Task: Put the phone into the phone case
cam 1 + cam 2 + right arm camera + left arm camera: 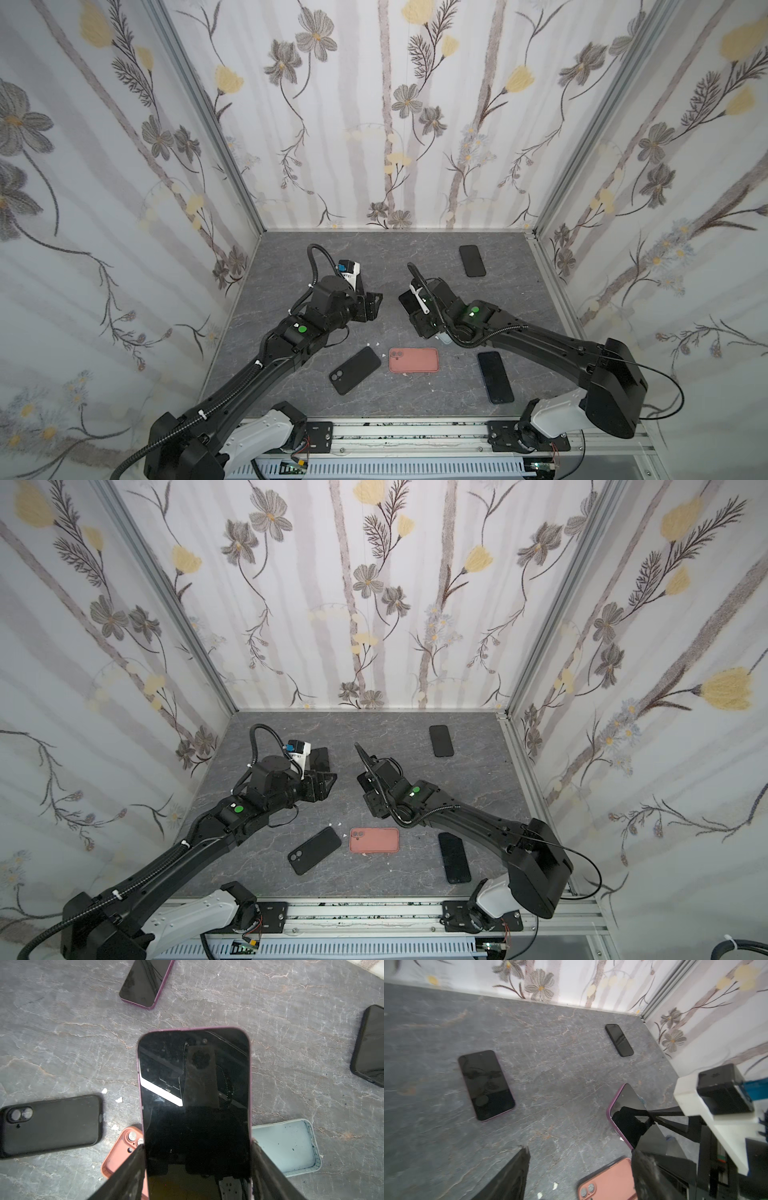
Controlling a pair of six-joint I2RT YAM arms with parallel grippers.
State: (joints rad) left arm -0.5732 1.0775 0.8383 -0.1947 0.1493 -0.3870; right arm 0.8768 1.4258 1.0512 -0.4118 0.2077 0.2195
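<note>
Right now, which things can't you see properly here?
- Pale blue rubbery phone case: right wrist view, partly behind the purple-rimmed black phone.
- That phone's lower end: same view, cut off past the right gripper.
- Salmon-pink rubbery phone case: left wrist view, cut off by the frame edge.

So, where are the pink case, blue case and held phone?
pink case [414,360]: in a top view, its back.
blue case [284,1147]: right wrist view, inside.
held phone [193,1084]: right wrist view, screen.

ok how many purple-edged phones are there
2. The held phone sits in the right pincer; the second phone lies flat, screen up, on the table just beyond the left arm. The arms may hide others.
</note>
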